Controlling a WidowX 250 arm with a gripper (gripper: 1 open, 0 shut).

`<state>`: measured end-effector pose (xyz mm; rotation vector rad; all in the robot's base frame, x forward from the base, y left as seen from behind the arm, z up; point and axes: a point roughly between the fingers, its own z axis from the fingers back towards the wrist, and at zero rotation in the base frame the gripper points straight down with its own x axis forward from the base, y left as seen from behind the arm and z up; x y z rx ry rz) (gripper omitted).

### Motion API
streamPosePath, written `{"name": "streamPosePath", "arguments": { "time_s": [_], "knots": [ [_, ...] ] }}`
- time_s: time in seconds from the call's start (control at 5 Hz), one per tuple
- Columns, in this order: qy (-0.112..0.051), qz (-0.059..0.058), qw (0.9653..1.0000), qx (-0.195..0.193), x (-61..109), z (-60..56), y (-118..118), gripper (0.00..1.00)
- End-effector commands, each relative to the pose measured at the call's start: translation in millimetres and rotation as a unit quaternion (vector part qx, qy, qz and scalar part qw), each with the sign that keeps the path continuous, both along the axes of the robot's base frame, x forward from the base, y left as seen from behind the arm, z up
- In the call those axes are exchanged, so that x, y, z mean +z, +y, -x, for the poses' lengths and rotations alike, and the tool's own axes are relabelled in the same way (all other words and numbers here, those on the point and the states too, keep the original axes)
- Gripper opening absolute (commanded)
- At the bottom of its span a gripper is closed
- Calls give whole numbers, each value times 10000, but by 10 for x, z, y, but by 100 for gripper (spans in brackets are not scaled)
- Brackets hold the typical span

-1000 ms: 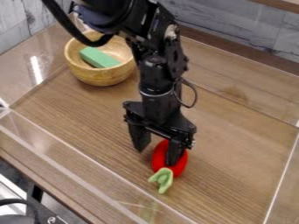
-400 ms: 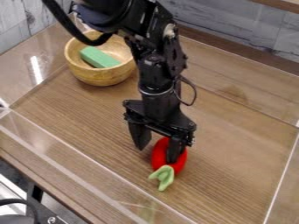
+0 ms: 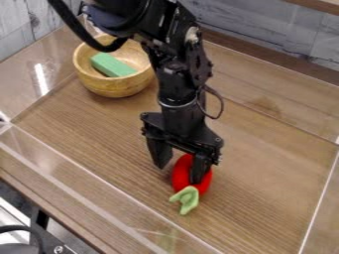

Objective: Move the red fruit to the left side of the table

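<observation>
The red fruit lies on the wooden table near its front edge, its light green leafy stem pointing toward the camera. My gripper hangs straight down over it, open, with one dark finger left of the fruit and the other finger at its right side. The fingers straddle the fruit's far half and hide part of it. I cannot tell whether the pads touch the fruit.
A wooden bowl holding a green block stands at the back left. Low clear acrylic walls edge the table along the front and sides. The dark arm rises from the gripper toward the top left.
</observation>
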<state>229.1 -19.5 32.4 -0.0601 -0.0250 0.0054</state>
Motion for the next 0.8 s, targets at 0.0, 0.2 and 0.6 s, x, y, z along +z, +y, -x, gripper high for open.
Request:
{"name": "streamPosePath", "arguments": {
  "time_s": [0.0,0.2,0.6],
  "knots": [
    [-137,-22,9999,83,47,-57,11,0],
    [-181,-49,9997,154,120,-89,-50,0],
    [-278,-64,9987,429,172,-192,-299,0]
  ]
}}
